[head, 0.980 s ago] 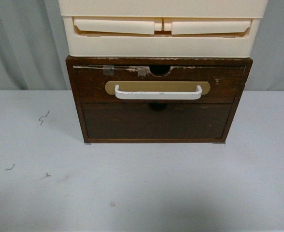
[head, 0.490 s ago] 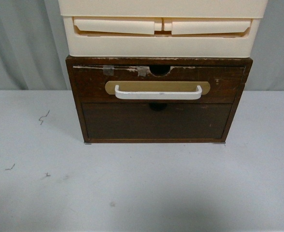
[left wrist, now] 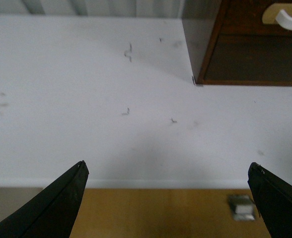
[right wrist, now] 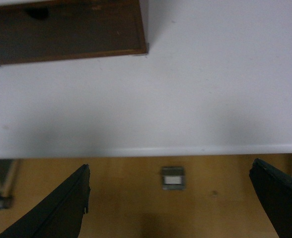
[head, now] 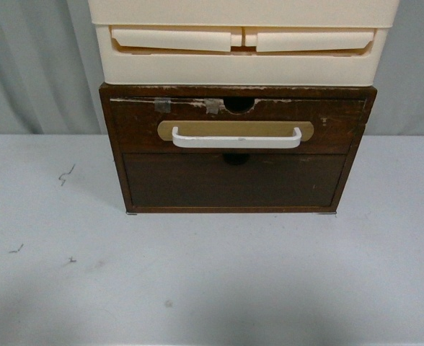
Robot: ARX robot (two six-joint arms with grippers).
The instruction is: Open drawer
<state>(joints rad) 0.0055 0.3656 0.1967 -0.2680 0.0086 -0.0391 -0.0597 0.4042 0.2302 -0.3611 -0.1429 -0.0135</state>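
The drawer sits shut in a wooden chest at the middle of the worktop's far edge. It lies above a plain panel and under cream plastic drawers, with its white handle facing me. My left jaws and right jaws both hang over the worktop's near edge, spread wide and holding nothing. They are well apart from the drawer, the left nearer the chest's left corner and the right nearer its right corner.

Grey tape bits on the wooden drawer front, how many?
2. Both on the top edge of the dark brown wooden drawer, left of its half-round notch: one tape bit towards the left corner, the other beside the notch.
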